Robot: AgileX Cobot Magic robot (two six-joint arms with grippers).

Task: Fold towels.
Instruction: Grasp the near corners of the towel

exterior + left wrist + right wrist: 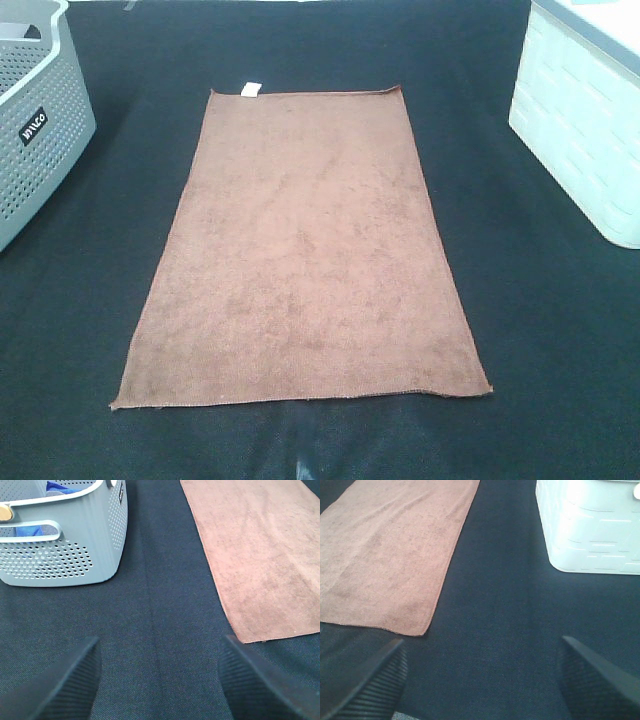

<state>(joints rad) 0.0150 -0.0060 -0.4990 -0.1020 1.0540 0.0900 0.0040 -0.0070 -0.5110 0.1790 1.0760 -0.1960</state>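
Exterior high shows the towel [300, 250] flat and unfolded, right of the cropped grey basket [40, 120]; only in wrist views do I see left gripper [160, 680] and right gripper [482, 675], both spread apart, empty.

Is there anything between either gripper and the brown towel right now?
Nothing visible. Only bare dark table cloth lies between the open left gripper and the towel, and likewise for the open right gripper. The grey perforated basket and the white bin stand off to the outer sides.
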